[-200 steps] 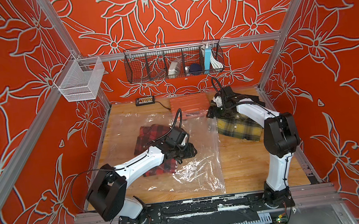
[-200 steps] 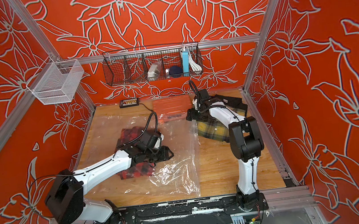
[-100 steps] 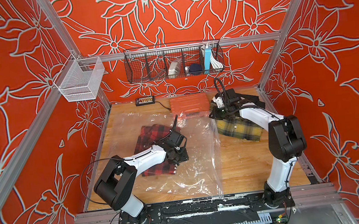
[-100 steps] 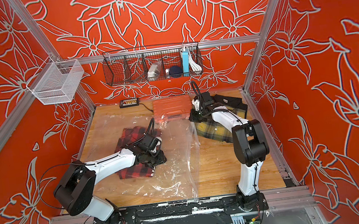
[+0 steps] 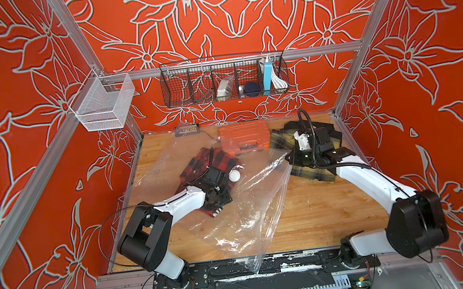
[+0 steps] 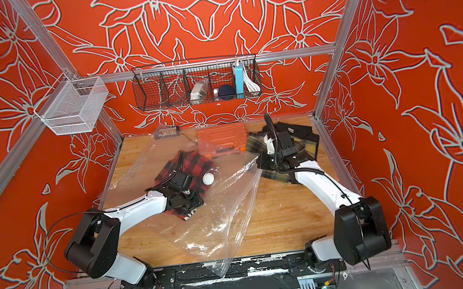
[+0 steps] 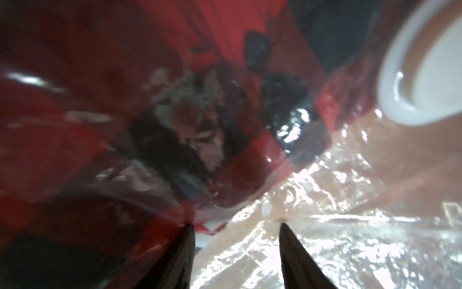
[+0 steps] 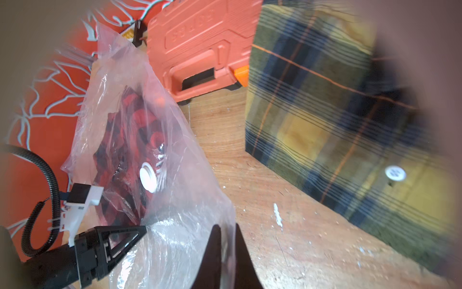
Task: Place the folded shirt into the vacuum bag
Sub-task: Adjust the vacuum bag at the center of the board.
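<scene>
The clear vacuum bag (image 5: 250, 212) (image 6: 218, 216) lies crumpled across the wooden floor, with its white valve cap (image 5: 234, 175) (image 8: 148, 177) on top. A folded red-and-black plaid shirt (image 5: 209, 166) (image 6: 180, 168) shows through the plastic. My left gripper (image 5: 218, 205) (image 7: 235, 223) rests at the shirt's near end. Its jaws stand apart, with only film and the shirt's edge in front of them. My right gripper (image 5: 288, 157) (image 8: 226, 226) is shut on the bag's edge and holds it raised at the right.
A folded yellow-green plaid shirt (image 5: 317, 170) lies under my right arm, dark cloth behind it. An orange tool case (image 5: 244, 139) and a power strip (image 5: 188, 130) sit at the back. A wire basket (image 5: 223, 78) and a white mesh basket (image 5: 103, 104) hang on the walls.
My right gripper has shut on the bag's edge and pulled it up and to the right, stretching the film. My left gripper has drawn back toward the near left over the shirt.
</scene>
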Available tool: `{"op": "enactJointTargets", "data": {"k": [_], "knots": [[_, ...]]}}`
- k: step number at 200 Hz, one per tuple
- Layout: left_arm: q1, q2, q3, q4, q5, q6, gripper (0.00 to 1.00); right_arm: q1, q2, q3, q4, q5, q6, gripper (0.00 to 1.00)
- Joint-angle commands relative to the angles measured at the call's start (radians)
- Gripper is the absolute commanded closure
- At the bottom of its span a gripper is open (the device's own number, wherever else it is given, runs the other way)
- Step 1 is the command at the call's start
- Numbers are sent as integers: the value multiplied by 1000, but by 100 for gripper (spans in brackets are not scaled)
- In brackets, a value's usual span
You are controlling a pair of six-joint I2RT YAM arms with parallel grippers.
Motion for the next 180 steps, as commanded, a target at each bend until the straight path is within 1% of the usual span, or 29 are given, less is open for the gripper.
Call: {"op": "enactJointTargets", "data": {"k": [1,32,63,74,87,110,123,137,161,180], "knots": [[49,36,46,-57,-76,28,44,-17,-82,-80,0,80,88,100],[82,62,81,-56,-84,48,44,7,-155,-245,64,69,224,100],[92,101,123,-73,-72,62,45,58,-178,-327,101,134,322,100],[81,69,137,-102,-80,73,45,59,-181,-337,122,141,337,100],[61,8,160,-148,-73,97,45,59,-171,-319,104,154,337,100],[-27,-72,210,-234,-104,132,45,59,-130,-299,112,144,353,100],[-75,-101,190,-230,-91,106,45,63,-111,-306,137,136,398,100],[-108,-111,138,-183,-53,67,45,78,-101,-325,169,141,446,100],[-131,-83,42,-83,22,13,45,100,-104,-346,186,160,487,100],[-132,-54,9,-44,25,14,45,101,-106,-350,188,159,486,100]]}}
